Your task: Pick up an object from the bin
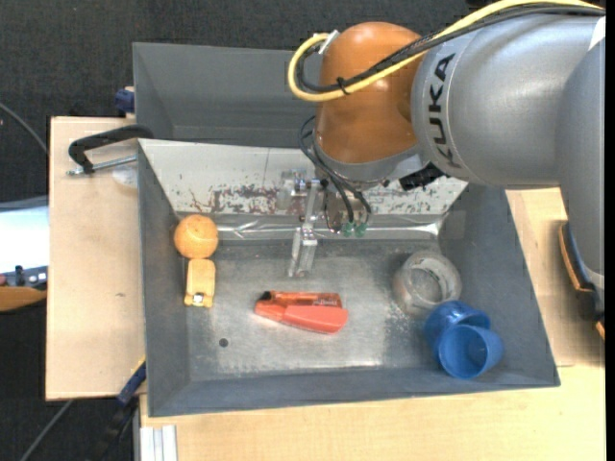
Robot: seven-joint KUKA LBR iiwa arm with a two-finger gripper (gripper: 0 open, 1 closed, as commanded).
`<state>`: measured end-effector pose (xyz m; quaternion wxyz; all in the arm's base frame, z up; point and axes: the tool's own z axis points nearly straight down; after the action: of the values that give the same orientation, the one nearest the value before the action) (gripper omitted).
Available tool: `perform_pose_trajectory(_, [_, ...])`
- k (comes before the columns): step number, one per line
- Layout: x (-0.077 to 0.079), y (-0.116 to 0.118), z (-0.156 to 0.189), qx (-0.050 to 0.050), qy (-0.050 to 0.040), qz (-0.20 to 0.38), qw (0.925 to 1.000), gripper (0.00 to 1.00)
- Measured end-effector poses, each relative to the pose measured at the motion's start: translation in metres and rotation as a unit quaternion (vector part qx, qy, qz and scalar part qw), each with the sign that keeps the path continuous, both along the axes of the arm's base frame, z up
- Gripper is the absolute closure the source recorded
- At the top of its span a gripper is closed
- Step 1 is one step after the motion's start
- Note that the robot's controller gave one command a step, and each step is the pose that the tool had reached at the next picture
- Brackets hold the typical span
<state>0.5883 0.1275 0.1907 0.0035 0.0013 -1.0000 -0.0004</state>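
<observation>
Gripper (305, 255) hangs just behind a flat, tapered red-orange tool (300, 313).

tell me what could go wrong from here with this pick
1. The gripper hangs over bare bin floor near the back wall, so a straight descent would likely grab nothing.
2. The flat red-orange tool, the nearest thing, lies low on the floor and may slide away rather than lift.
3. The orange ball at the left could roll if nudged.

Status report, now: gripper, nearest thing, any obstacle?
Gripper near the bin back wall, over bare floor. Nearest thing: red flat tool, lower in view, untouched. Nothing between them.
</observation>
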Motion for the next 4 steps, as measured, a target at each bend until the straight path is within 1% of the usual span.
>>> perform_pose_trajectory(1, [0.002, -0.001, 0.005, 0.001, -0.0043, -0.001, 1.0, 0.0])
perform_pose_trajectory(2, [-0.067, -0.054, -0.053, 0.001, -0.0011, 0.011, 0.9999, 0.0])
perform_pose_trajectory(3, [-0.083, -0.065, -0.065, 0.0, -0.0005, 0.003, 1.0, 0.0])
perform_pose_trajectory(4, [-0.081, -0.044, -0.074, 0.002, -0.0009, -0.01, 1.0, 0.0])
